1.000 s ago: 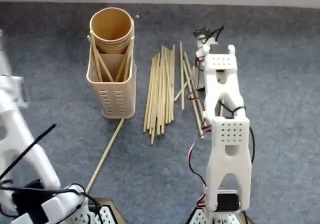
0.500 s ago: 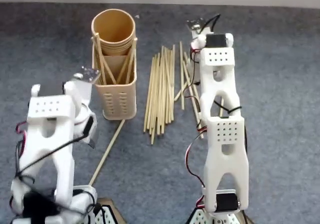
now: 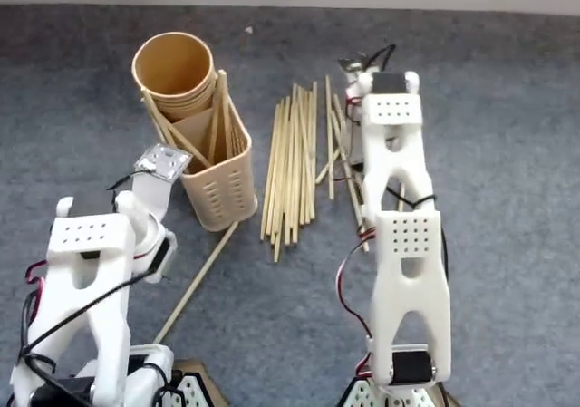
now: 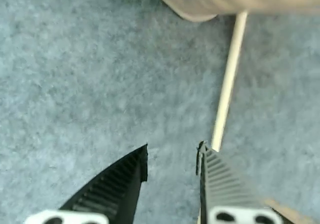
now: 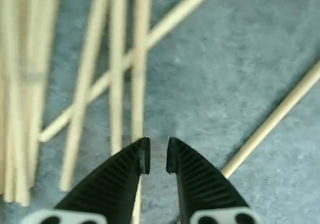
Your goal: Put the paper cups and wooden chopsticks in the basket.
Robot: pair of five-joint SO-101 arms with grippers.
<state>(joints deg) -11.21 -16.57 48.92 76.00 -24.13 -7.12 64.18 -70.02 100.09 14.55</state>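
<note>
A tan slotted basket [image 3: 217, 185] leans with its top toward the far left. It holds stacked paper cups [image 3: 174, 67] and a few chopsticks. A loose pile of wooden chopsticks [image 3: 292, 162] lies to its right. One chopstick [image 3: 195, 280] lies slanted from the basket's base toward the front. My left arm [image 3: 91, 244] stands at the basket's near left side. Its gripper [image 4: 172, 156] is open over the carpet, with that chopstick [image 4: 227, 84] beside one finger and the basket's base [image 4: 200, 4] just ahead. My right gripper [image 5: 156, 156] hovers over the pile's right side, narrowly open and holding nothing.
Grey carpet [image 3: 507, 153] covers the table. The right arm [image 3: 394, 126] stretches over the rightmost chopsticks and hides some of them. Both arm bases sit at the front edge. Open carpet lies at the far right and front middle.
The left arm swung in from the left edge to the basket's near side. The basket tipped, its top leaning left and its base shifting right. The right arm stretched slightly farther.
</note>
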